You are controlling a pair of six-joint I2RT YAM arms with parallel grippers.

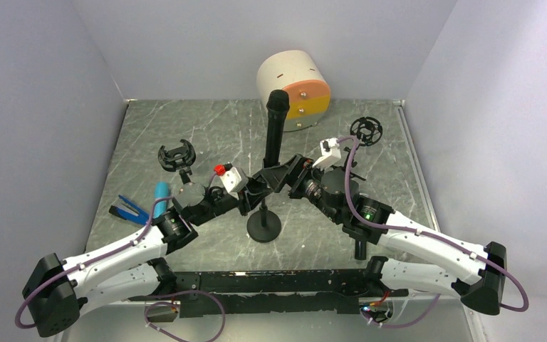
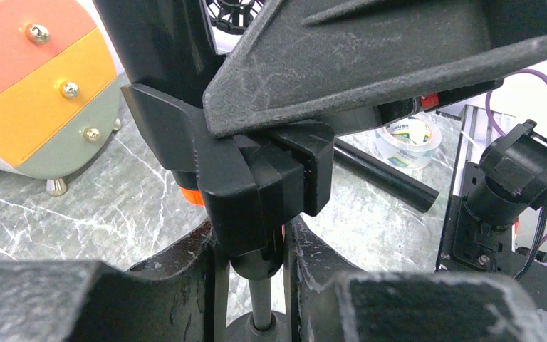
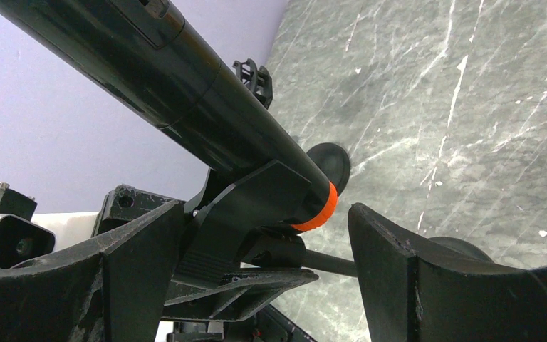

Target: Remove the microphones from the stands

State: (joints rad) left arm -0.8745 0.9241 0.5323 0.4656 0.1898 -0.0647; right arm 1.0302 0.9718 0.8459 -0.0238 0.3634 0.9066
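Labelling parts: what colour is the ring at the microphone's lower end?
Orange; the ring shows best in the right wrist view.

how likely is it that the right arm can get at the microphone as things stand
Probably yes: the right gripper is open with the microphone lower end between its fingers, and nothing looks to be blocking it. The left gripper clamps the stand underneath.
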